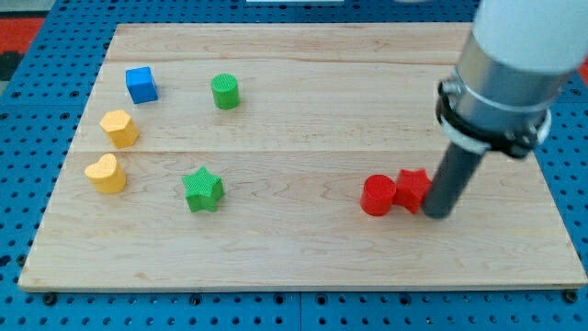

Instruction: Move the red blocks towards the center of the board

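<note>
In the one camera view, my tip (438, 212) rests on the counter (303, 248) at the view's right, pressed against the right side of the red star block (412, 188). There is no claw on this rod, so nothing is gripped. The red star touches the red cylinder (378, 196) on its left; both sit right of the board's centre. Well apart, at the view's left, lie the green star (203, 189), green cylinder (225, 92), blue cube (141, 85) and two yellow blocks (119, 128) (107, 174).
</note>
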You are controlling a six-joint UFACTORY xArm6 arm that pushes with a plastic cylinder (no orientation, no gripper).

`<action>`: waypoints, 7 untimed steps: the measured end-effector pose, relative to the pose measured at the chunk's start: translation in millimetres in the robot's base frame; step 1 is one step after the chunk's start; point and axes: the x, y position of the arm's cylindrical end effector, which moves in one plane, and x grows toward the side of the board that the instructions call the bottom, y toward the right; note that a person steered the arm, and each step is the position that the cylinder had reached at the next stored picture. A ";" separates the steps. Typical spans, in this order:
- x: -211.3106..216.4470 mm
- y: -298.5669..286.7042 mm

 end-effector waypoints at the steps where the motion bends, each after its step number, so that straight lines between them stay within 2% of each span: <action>1: -28.8 -69.6; 2: -73.9 -71.9; 3: -101.4 -78.0; 4: -116.9 2.8; 5: -125.4 -88.1; 6: -137.2 -128.2; 7: -82.9 -46.5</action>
